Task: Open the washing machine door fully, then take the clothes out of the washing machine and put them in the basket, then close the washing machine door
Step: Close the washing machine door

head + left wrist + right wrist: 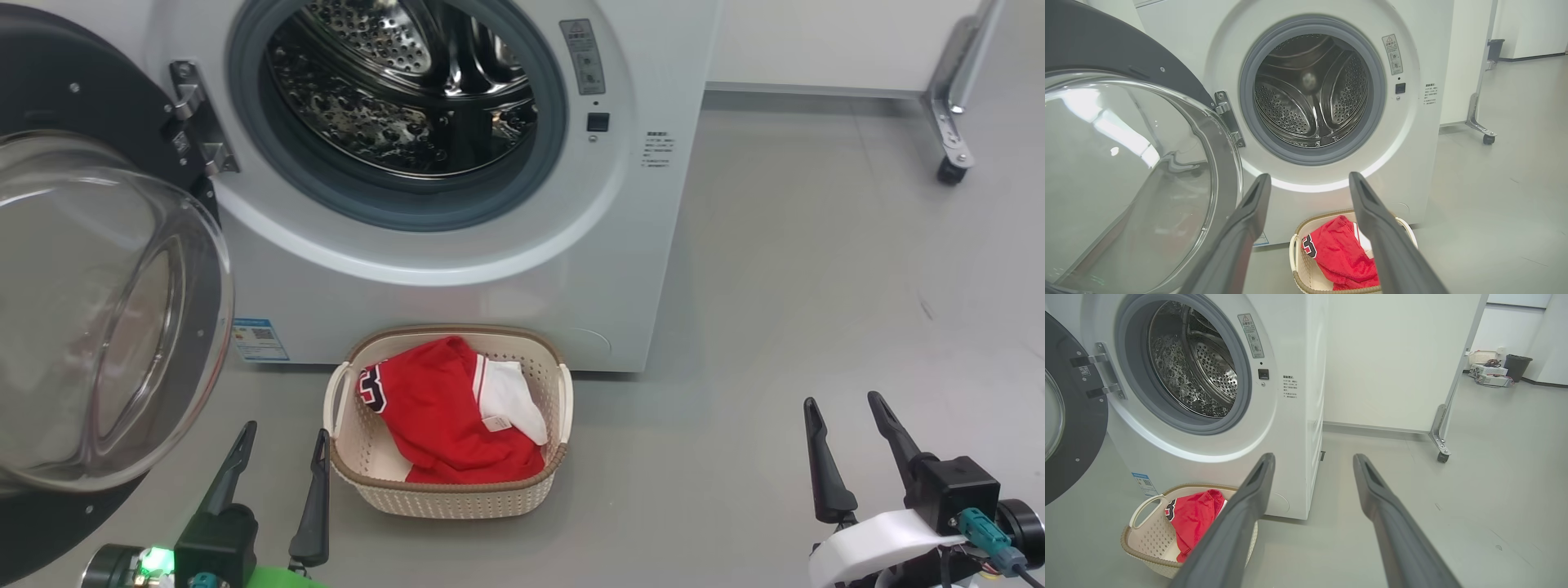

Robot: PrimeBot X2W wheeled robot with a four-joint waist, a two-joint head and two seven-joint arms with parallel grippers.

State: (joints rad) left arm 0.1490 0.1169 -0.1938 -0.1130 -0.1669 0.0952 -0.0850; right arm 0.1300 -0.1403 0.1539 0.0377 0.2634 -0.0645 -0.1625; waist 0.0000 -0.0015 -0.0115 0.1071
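The white washing machine (457, 269) (1425, 49) (1298, 355) stands with its steel drum (400, 90) (1310, 90) bare of clothes. Its door (90, 318) (1126, 175) (1069, 416) hangs swung wide to the left on the metal hinge (196, 118). On the floor before the machine sits the cream basket (449, 490) (1300, 269) (1147, 539), holding the red clothes (445, 416) (1339, 257) (1194, 518) with a white part and a tag. My left gripper (286, 433) (1308, 179) is open beside the basket's left handle, holding nothing. My right gripper (841, 404) (1312, 459) is open over bare floor at the right.
A white partition on a metal leg with a caster (951, 167) (1442, 456) stands right of the machine. In the right wrist view, a dark bin (1517, 367) and boxes of gear (1488, 369) lie far back. Grey floor (816, 286) spreads to the right.
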